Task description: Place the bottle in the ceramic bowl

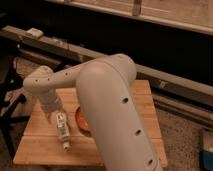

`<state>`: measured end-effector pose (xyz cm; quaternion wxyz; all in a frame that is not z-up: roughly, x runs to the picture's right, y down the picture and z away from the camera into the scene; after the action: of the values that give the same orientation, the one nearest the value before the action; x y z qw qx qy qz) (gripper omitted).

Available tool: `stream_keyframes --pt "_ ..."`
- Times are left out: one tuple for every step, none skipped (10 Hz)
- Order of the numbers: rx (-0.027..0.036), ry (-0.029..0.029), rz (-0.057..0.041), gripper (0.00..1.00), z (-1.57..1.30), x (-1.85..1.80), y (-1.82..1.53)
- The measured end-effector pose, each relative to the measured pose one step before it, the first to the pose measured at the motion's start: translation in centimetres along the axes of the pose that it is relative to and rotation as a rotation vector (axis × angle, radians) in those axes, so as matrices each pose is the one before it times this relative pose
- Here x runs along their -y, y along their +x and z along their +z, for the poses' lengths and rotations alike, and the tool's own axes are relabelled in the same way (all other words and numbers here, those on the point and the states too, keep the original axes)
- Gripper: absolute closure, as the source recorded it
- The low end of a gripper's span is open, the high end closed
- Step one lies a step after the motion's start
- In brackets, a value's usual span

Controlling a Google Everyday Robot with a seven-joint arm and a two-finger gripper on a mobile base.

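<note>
Pincer [56,116] positioned at the upper end of the bottle [63,133], jaws held apart. The bottle is laid flat on the wooden bench [37,150], just beside the ceramic bowl [80,120], which is largely hidden by the arm [115,110].

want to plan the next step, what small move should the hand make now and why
Probably lower the hand onto the bottle for a grip. The bottle lies flat on the table, the hand hovers at its upper end, and the bowl sits right beside it, partly hidden by the arm.
</note>
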<state>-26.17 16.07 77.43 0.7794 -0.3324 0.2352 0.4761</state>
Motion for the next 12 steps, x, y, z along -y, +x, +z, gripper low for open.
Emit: stream_keyframes --pt "-0.00713 -0.00326 -0.00223 0.35 0.482 -0.209 -0.245" --pt "-0.00922 0.00069 0.00412 0.35 0.774 0.182 -0.414" --pt "-0.00632 -0.0018 0.0057 0.35 0.517 0.195 -0.257" --pt "-0.00681 -0.00161 0.00528 0.35 0.648 0.11 -0.235" --pt "-0.00572 -0.00381 0.00684 0.35 0.503 0.129 -0.13" --pt "-0.00265 -0.00185 0.01036 0.35 0.294 0.503 -0.075" --pt "-0.0056 -0.00022 0.00896 0.35 0.431 0.535 0.026" --pt "-0.00155 0.00171 0.00214 0.35 0.261 0.224 -0.042" --pt "-0.00029 -0.0031 -0.00189 0.35 0.446 -0.103 -0.136" --pt "-0.0021 -0.00137 -0.00302 0.35 0.408 -0.054 -0.143" --pt "-0.00323 0.00085 -0.00308 0.35 0.363 0.047 -0.08" --pt "-0.00215 0.00166 -0.00513 0.35 0.326 -0.089 -0.079"
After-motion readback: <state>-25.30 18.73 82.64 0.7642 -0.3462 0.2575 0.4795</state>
